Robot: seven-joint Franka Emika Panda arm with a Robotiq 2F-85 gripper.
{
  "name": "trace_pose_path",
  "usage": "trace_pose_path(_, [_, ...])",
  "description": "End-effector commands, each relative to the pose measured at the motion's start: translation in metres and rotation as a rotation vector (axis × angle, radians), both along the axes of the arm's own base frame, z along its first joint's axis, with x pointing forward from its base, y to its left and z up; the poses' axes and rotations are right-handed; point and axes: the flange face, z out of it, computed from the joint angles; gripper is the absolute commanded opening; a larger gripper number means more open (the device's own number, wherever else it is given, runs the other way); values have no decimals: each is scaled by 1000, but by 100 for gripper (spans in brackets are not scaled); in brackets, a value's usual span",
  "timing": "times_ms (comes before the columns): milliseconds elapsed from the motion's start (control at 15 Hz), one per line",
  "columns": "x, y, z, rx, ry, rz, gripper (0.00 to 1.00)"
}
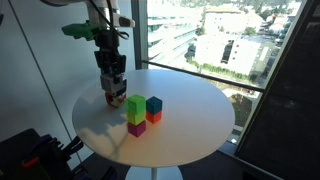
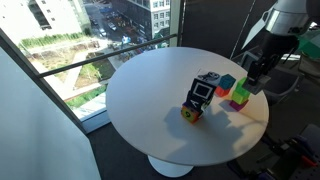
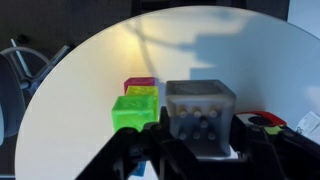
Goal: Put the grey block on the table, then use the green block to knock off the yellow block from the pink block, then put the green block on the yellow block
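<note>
Grey block [image 3: 200,118] (studded) apparently held.

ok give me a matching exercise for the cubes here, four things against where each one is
1 dull dark-grey cube
2 bright lime-green cube
3 teal-blue cube
4 magenta-pink cube

A on the orange-red cube
B bottom of the three-cube stack, under the yellow cube
C held in the gripper
D top of the three-cube stack

Pairs: 1-C, 2-D, 3-A, 4-B

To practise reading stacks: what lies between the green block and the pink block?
The yellow block, stacked under the green block and on the pink block, as an exterior view shows.
</note>
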Motion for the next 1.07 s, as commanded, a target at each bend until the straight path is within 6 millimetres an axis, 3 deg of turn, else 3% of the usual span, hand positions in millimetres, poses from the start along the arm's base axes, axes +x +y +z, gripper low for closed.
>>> trace_pose_path(0, [0, 0, 0, 0, 0, 0, 29])
trace_pose_path(1000, [-30, 49, -56, -6, 33, 115, 29])
